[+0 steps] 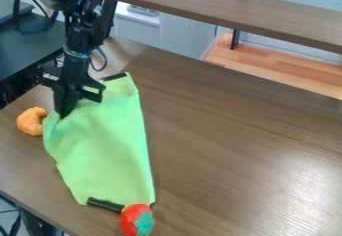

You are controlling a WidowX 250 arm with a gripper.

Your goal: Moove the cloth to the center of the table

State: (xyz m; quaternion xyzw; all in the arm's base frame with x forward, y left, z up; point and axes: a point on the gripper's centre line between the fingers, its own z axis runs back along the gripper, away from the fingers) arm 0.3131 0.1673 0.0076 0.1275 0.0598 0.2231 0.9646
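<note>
You have the black gripper (65,111) hanging down at the upper left part of the green cloth (107,150), its tip down at the fabric, which folds and bunches around it. From this angle you can't tell whether the jaws stand apart, are together or are clamped on the cloth. The black arm (79,35) comes in from the top left, with a cable looping off its side.

Your cloth lies on the left part of the brown tabletop (234,150), off to the left of its middle. It is spread lengthwise in the view, narrower at its upper end and wider below, with soft wrinkles through its upper half. A short dark piece (115,76) pokes out at its upper end, and a black cylindrical piece (105,204) sits along its lower edge.

Just beside the cloth's left edge, you have a rounded, curled orange toy (31,121). At the cloth's lower right corner, you'll see a red toy strawberry (135,219) with a blue-green top, right by one end of the black cylindrical piece.

Beyond the tabletop's far edge, a brown shelf board (227,11) slants across the view, and a dark surface (27,47) stands to the left.
</note>
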